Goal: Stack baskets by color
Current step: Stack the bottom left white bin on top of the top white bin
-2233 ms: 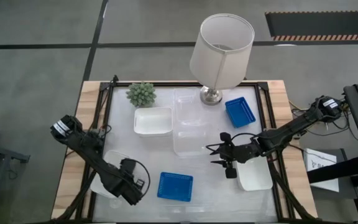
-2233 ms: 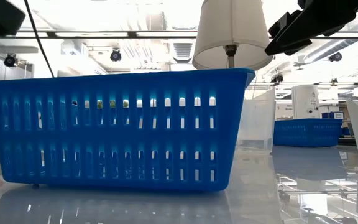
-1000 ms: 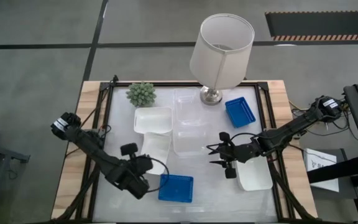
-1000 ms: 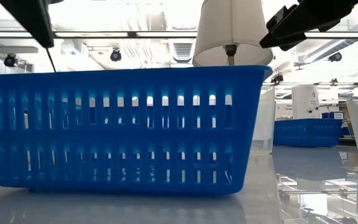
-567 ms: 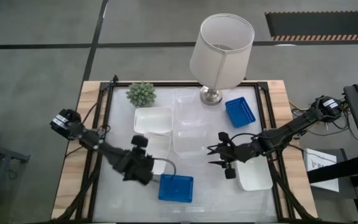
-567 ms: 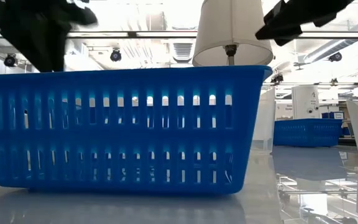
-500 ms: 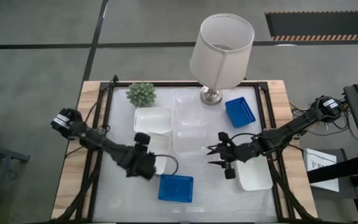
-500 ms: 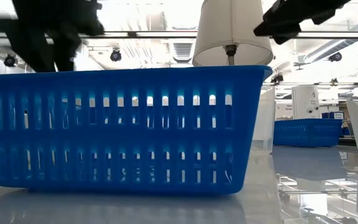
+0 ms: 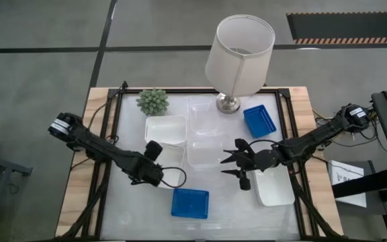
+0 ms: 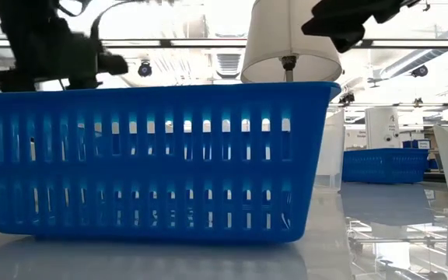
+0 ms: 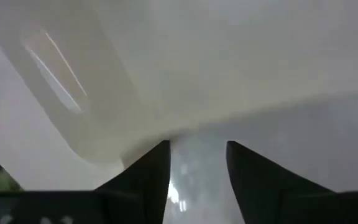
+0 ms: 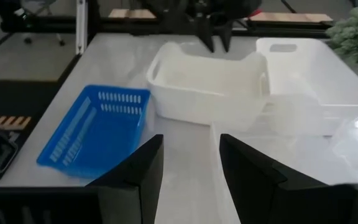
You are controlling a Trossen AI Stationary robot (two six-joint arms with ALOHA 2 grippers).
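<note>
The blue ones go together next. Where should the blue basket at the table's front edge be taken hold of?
Probably pinch the rim of the blue basket on its left short wall, coming straight down from above: it sits upright, open-topped, with thin slotted walls, and the left pincer is nearest that side.

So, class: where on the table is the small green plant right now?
In the high view, the green plant sits at the table's far left corner, just behind a white basket and left of the lamp.

Lamp (image 9: 239, 54) and plant (image 9: 152, 101) at counter (image 9: 133, 208) rear; baskets between: two (image 9: 166, 130) one behind the other left of middle (image 9: 173, 158), one front (image 9: 189, 202), one far right (image 9: 275, 187).
</note>
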